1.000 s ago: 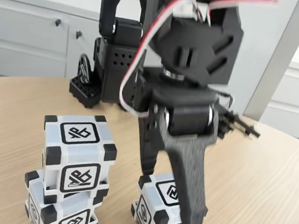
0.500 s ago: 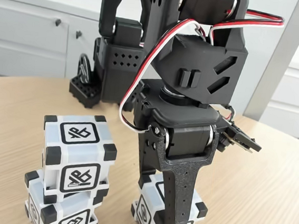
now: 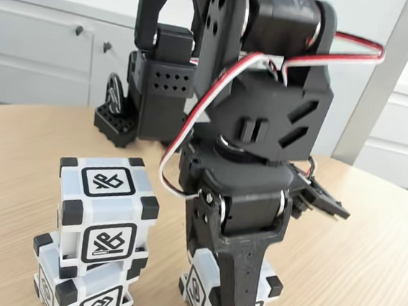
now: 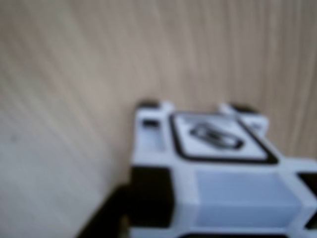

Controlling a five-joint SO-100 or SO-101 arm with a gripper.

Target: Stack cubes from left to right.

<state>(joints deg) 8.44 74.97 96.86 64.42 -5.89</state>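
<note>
In the fixed view two white cubes with black corners stand stacked at the lower left, the upper cube (image 3: 104, 212) resting slightly askew on the lower cube (image 3: 81, 291). A third cube (image 3: 198, 291) sits on the wooden table to their right. My gripper (image 3: 216, 299) reaches down over it, one black finger (image 3: 241, 279) across its front and the other behind its left side. The jaws look shut on this cube. The wrist view, blurred, has the same cube (image 4: 218, 163) at lower right, with a dark finger (image 4: 111, 220) beside it.
The arm's black base (image 3: 155, 98) stands at the back of the round wooden table (image 3: 366, 270). White cabinets (image 3: 40, 50) run behind it. The wrist camera on its black mount sticks out to the right of the wrist. The stack is about a hand's width left of the gripper.
The front finger has swung left against the right-hand cube, closing the jaws. The wrist has sunk lower over it. The stacked pair has not moved.
</note>
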